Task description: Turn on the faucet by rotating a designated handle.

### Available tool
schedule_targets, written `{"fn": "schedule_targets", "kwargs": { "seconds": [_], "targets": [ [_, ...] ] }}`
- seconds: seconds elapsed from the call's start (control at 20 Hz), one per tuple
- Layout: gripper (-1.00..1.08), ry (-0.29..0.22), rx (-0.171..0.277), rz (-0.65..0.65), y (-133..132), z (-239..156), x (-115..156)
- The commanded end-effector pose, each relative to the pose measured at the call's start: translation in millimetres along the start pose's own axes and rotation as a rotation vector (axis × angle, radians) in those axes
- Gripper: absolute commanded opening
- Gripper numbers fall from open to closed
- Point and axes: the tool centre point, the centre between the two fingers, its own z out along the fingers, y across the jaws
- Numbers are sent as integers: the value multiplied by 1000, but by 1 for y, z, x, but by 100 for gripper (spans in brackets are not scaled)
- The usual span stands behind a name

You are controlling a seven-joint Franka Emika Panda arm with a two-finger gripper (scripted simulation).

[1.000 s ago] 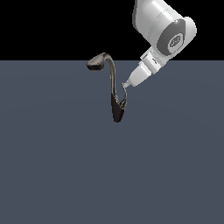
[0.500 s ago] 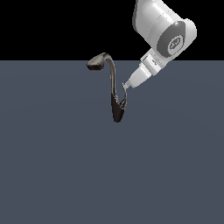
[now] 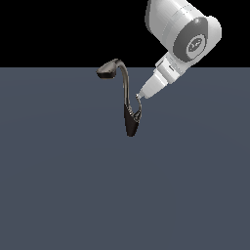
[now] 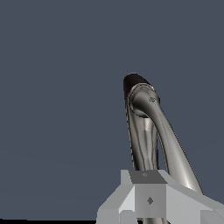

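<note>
The faucet (image 3: 125,95) stands on the grey floor on a tapered black base (image 3: 130,126). Its slim neck curves up to a flattened spout head (image 3: 107,70) pointing to the exterior view's left. The handle (image 3: 138,112), a thin hooked silvery lever, rises from the base on the exterior view's right. My gripper (image 3: 141,95) comes down at a slant from the upper right. Its narrow tip is at the handle's top end and looks shut and empty. In the wrist view the faucet's metal tubes (image 4: 151,118) run up to the fingers (image 4: 148,183).
A flat dark grey floor (image 3: 63,185) spreads all around the faucet. The white arm (image 3: 183,34) hangs over the exterior view's upper right. No other objects are in view.
</note>
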Motion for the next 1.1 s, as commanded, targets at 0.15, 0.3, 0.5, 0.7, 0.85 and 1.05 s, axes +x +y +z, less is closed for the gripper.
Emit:
{"fn": "schedule_targets", "kwargs": {
  "seconds": [0.15,0.3,0.5,0.7,0.85,1.05],
  "targets": [
    [-100,-3,-6,-2,18,0,-8],
    [-100,2,4,5,15,-2,0],
    [-100,1,2,3,27,-1,4],
    [-100,-1,0,2,40,-1,7],
    [-100,-2,-2,0,50,-1,10],
    [-100,-3,-5,-1,64,-1,14]
  ]
}}
